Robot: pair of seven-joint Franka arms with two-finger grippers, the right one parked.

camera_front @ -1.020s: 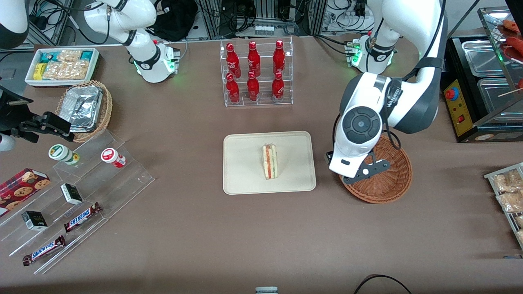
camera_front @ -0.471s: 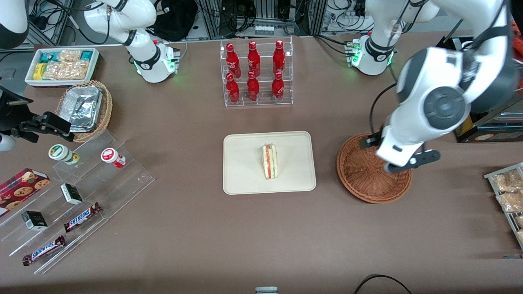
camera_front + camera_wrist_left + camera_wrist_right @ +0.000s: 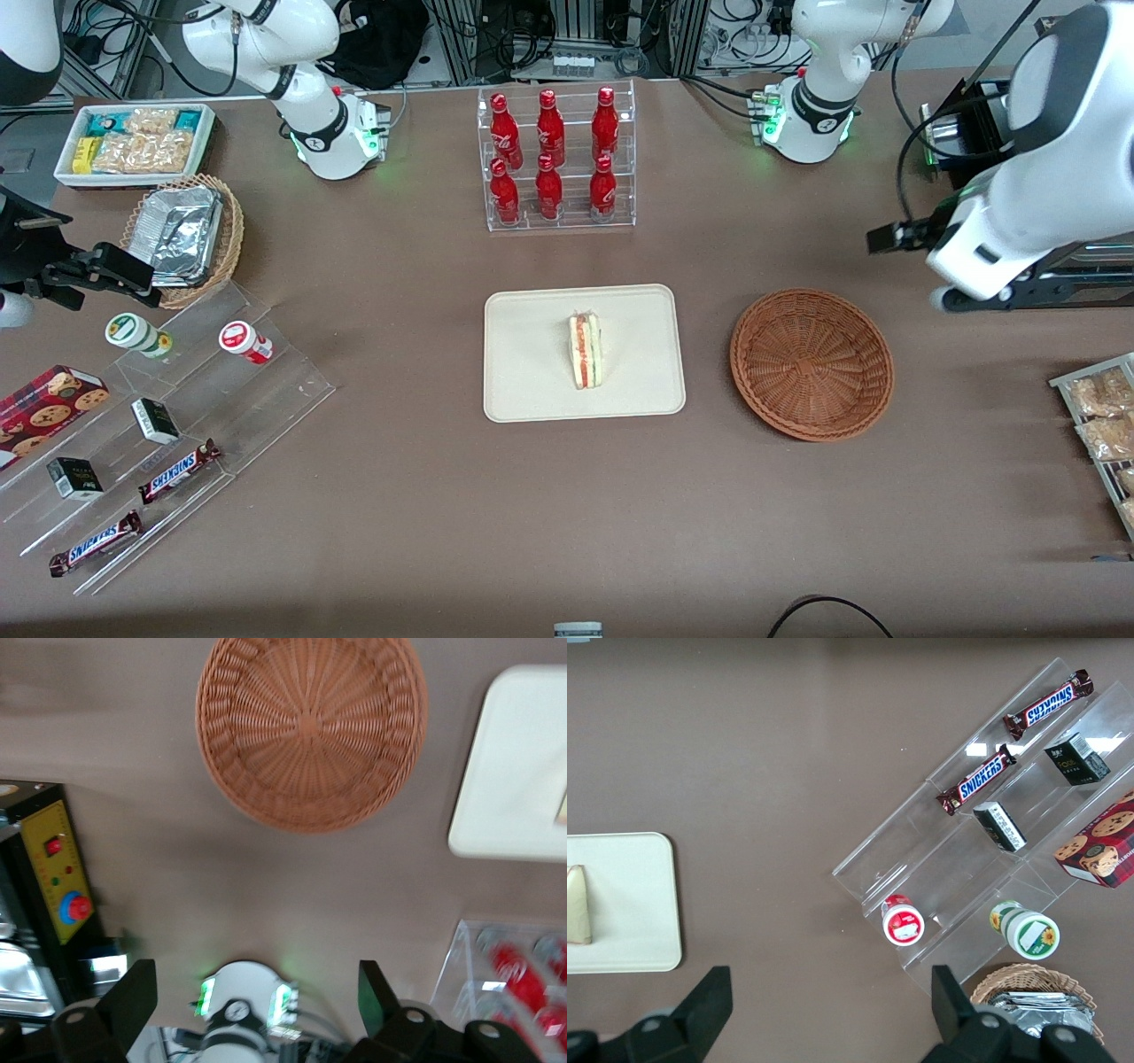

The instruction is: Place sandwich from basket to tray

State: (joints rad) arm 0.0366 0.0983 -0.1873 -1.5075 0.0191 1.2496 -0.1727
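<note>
The sandwich (image 3: pixel 586 351), a pale wedge with red and green filling, lies on the cream-white tray (image 3: pixel 532 354) in the middle of the table. Beside the tray, toward the working arm's end, the reddish-brown wicker basket (image 3: pixel 811 363) sits with nothing in it. My left gripper (image 3: pixel 895 237) hangs in the air farther from the front camera than the basket and well off toward the working arm's end. In the left wrist view the gripper (image 3: pixel 255 979) is open and holds nothing, with the basket (image 3: pixel 310 726) and a corner of the tray (image 3: pixel 514 771) in sight.
A clear rack of red bottles (image 3: pixel 554 159) stands farther back than the tray. A black appliance (image 3: pixel 1010 230) sits at the working arm's end, with bagged snacks (image 3: pixel 1099 416) nearer the camera. Toward the parked arm's end are tiered acrylic shelves (image 3: pixel 159 425) and a foil-filled basket (image 3: pixel 182 235).
My left arm has swung away from above the basket toward the working arm's end of the table. The basket now shows uncovered. The sandwich and tray have not moved.
</note>
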